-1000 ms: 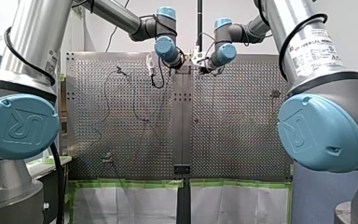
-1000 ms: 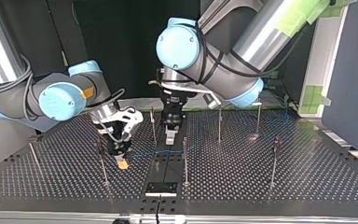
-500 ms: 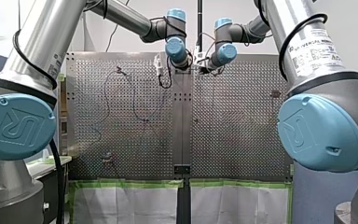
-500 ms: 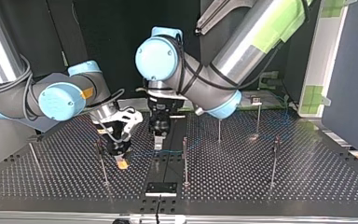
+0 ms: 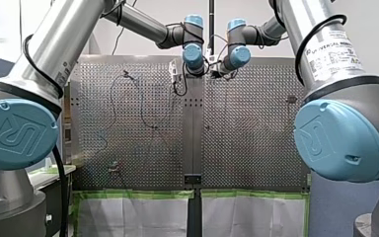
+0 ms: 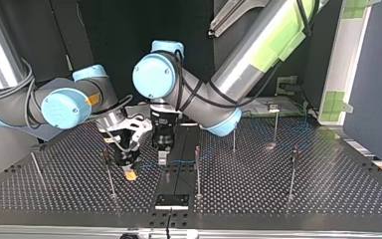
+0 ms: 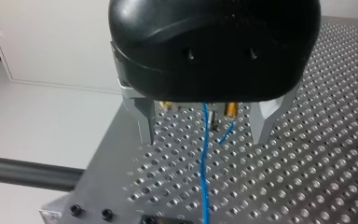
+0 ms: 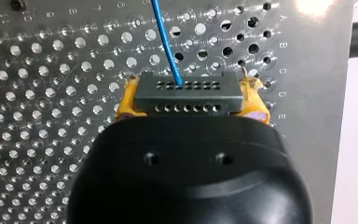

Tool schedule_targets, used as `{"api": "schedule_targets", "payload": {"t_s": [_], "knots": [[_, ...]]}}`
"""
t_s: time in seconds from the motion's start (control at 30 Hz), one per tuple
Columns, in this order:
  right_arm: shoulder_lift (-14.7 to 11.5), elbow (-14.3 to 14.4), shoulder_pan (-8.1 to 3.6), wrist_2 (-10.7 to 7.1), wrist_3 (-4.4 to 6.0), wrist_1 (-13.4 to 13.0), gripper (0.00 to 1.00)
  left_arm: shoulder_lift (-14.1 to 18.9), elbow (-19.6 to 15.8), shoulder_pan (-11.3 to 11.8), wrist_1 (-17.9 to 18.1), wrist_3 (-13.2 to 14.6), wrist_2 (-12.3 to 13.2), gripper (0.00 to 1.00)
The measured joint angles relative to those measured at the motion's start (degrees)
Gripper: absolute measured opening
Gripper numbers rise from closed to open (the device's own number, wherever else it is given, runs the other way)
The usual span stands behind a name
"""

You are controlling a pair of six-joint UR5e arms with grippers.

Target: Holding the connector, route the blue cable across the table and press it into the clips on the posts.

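My right gripper (image 8: pixel 191 99) has its yellow pads (image 8: pixel 127 101) shut on the grey connector (image 8: pixel 189 95), which has rows of small holes. The blue cable (image 8: pixel 165 42) leaves the connector's top face. In the top view that gripper (image 6: pixel 129 172) hangs low over the perforated table (image 6: pixel 288 209), left of the centre strip. My left gripper (image 7: pixel 204 135) is open, with its metal fingers (image 7: pixel 144 123) on either side of the blue cable (image 7: pixel 204 186), which is stretched above the table. In the top view it (image 6: pixel 162 158) hovers just right of my right gripper, above the cable (image 6: pixel 181 162).
Several thin posts stand on the table, among them one (image 6: pixel 197 169) by the centre strip, one (image 6: pixel 108 174) beside my right gripper and one (image 6: pixel 292 172) far right. A black plate (image 6: pixel 171 200) sits at the near edge. The cable (image 5: pixel 140 103) loops across the front view's left half.
My left arm has swung toward the top view's left, bringing its open gripper close beside my right gripper and over the cable. My right gripper has stayed put with the connector.
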Motion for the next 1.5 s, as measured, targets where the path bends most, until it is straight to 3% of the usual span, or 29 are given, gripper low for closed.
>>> {"api": "schedule_targets", "payload": {"t_s": [0.33, 0.73, 1.07, 1.1, 1.13, 1.17, 1.2, 1.23, 1.3, 1.33, 1.37, 1.5], "knots": [[0.01, 0.0, 0.0, -0.02, 0.0, 0.0, 0.0, -3.06, 3.69, 1.21, 1.56, -0.03, -2.0, 1.0], [0.02, 0.0, -0.01, -0.12, 0.02, 0.01, 0.0, -4.61, 4.12, 2.91, 1.62, -0.06, -0.75, 1.0], [0.02, 0.0, -0.01, -0.2, 0.16, 0.08, 0.0, -4.74, 4.41, 3.11, 1.78, -0.2, -1.39, 1.0], [0.01, 0.0, -0.01, -0.21, 0.19, 0.09, 0.0, -4.74, 4.4, 3.08, 1.85, -0.23, -1.46, 0.81], [0.01, 0.0, -0.01, -0.24, 0.22, 0.09, 0.0, -4.74, 4.41, 3.04, 1.94, -0.29, -1.52, 0.81], [0.0, 0.0, 0.0, -0.24, 0.23, 0.09, 0.0, -4.74, 4.41, 3.0, 2.03, -0.33, -1.55, 0.58], [0.0, 0.0, 0.0, -0.25, 0.24, 0.09, 0.0, -4.74, 4.42, 2.93, 2.16, -0.35, -1.59, 0.45], [0.0, 0.0, -0.01, -0.27, 0.25, 0.09, 0.0, -4.74, 4.42, 2.8, 2.39, -0.37, -1.72, 0.45], [-0.01, 0.0, -0.01, -0.27, 0.26, 0.09, 0.0, -4.72, 4.43, 2.61, 2.67, -0.33, -2.13, 0.08], [-0.01, 0.0, 0.0, -0.28, 0.26, 0.09, 0.0, -4.71, 4.43, 2.47, 2.81, -0.3, -2.47, 0.08], [-0.01, 0.0, 0.0, -0.28, 0.26, 0.09, 0.0, -4.7, 4.43, 2.37, 2.88, -0.29, -2.78, 0.0], [0.0, 0.0, -0.01, -0.28, 0.27, 0.09, 0.0, -4.7, 4.44, 2.05, 3.01, -0.45, -3.9, 0.0]]}}
